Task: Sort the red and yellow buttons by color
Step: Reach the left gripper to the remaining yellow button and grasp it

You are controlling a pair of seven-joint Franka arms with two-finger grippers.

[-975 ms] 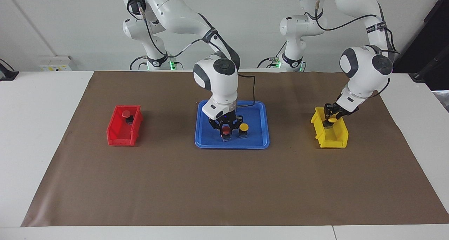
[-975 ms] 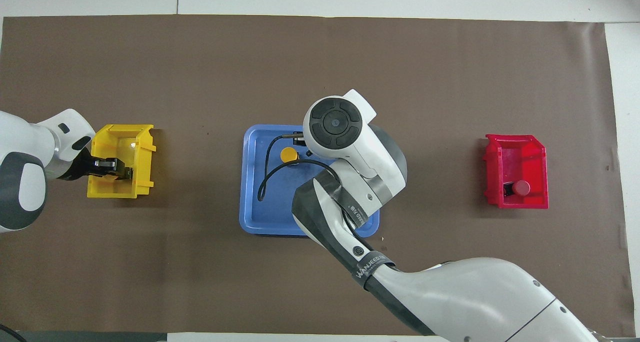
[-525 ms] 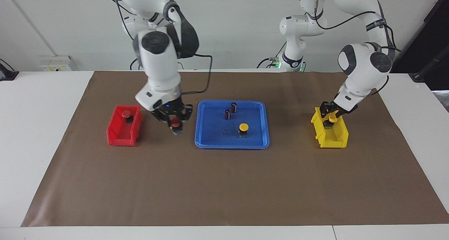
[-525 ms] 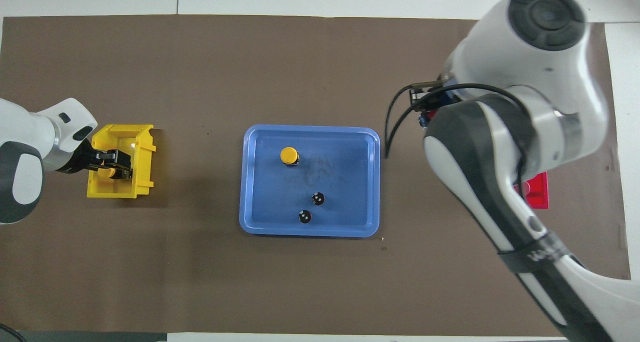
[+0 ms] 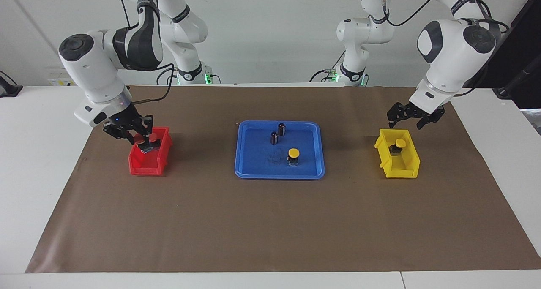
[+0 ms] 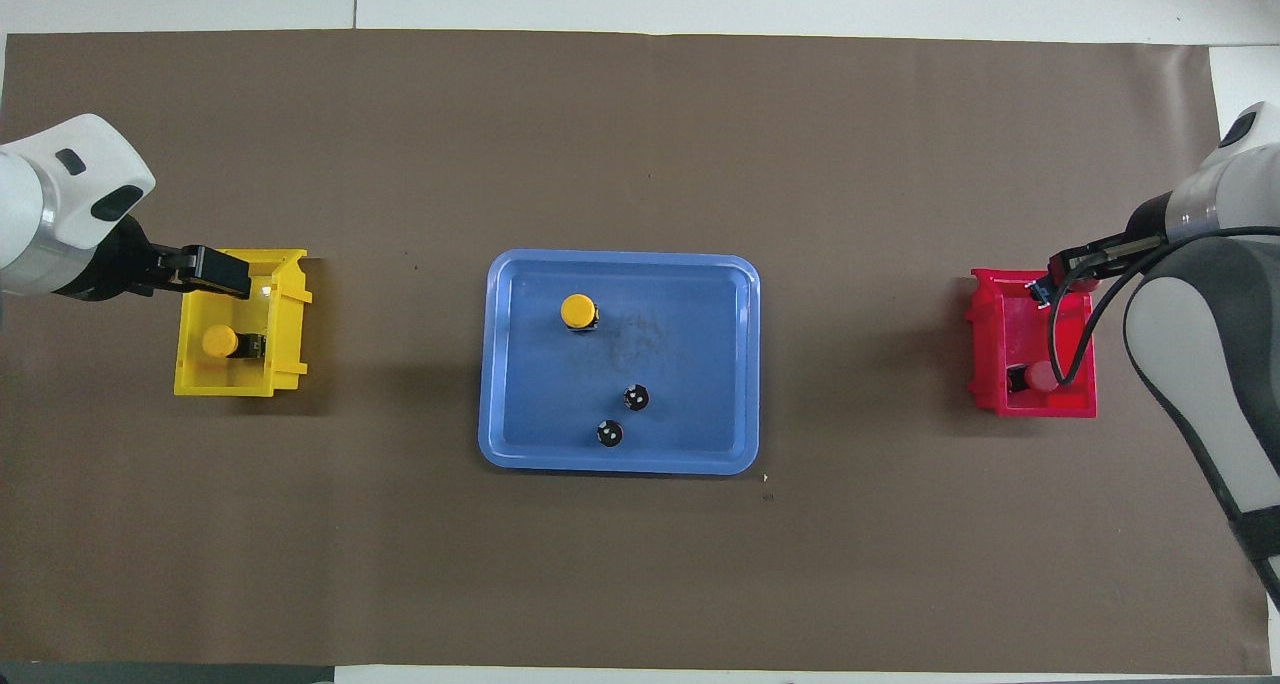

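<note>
Sorting looks most of the way done from my console. My left tool (image 5: 413,121) hangs just above the yellow plastic bin (image 5: 409,167) at the left arm's end of the tabletop (image 5: 50,187), fingers spread wide and holding nothing. One yellow-capped push button (image 5: 399,144) lies inside that bin under it, loose, which I read as a finished drop.

My right tool (image 5: 141,142) is above the red plastic bin (image 5: 139,165) at the right arm's end, clamped on a red-capped push button (image 5: 140,142) that it holds over the mouth of the bin. I judge it is up there so the part drops in on release. A second red-capped button (image 6: 1036,376) rests in the same bin, best seen from overhead.

On the blue plastic tray (image 5: 249,170) at mid-tabletop, one more yellow-capped button (image 5: 293,156) stands upright on its black base, nearer the tray's edge away from the robots. Two dark upright cylinders (image 5: 277,134) stand closer to the robots; they have no coloured caps, so I take it they stay put.

Next I'd expect the right tool to let go and the left to fetch the tray's yellow button.
</note>
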